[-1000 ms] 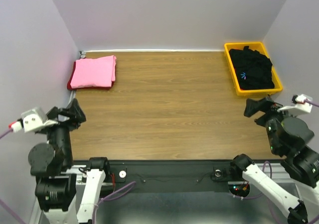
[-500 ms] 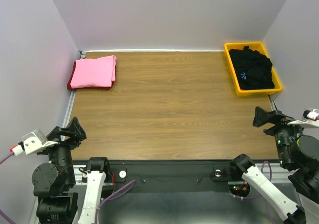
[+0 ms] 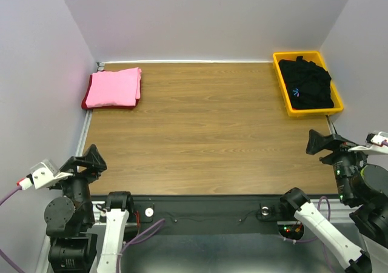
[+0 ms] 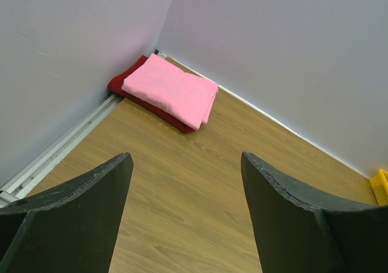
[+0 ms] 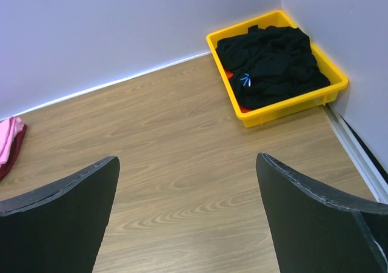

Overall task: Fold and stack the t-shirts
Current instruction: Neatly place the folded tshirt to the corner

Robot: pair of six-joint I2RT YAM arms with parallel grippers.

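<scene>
A folded light pink t-shirt (image 3: 113, 87) (image 4: 171, 89) lies on a folded dark red t-shirt (image 3: 86, 105) (image 4: 138, 95) in the far left corner of the table. A crumpled black t-shirt (image 3: 308, 83) (image 5: 270, 66) with a small blue mark fills the yellow bin (image 3: 286, 99) (image 5: 284, 108) at the far right. My left gripper (image 3: 92, 159) (image 4: 187, 158) hangs open and empty over the near left edge. My right gripper (image 3: 318, 142) (image 5: 188, 159) is open and empty at the near right, short of the bin.
Grey walls close in the table on the left, back and right. A metal rail (image 4: 59, 151) runs along the left wall. The wooden tabletop (image 3: 206, 127) stretches between the shirt stack and the bin.
Both arms have drawn back toward the near edge of the table, the left one most. Both grippers stay open. The shirts have not moved.
</scene>
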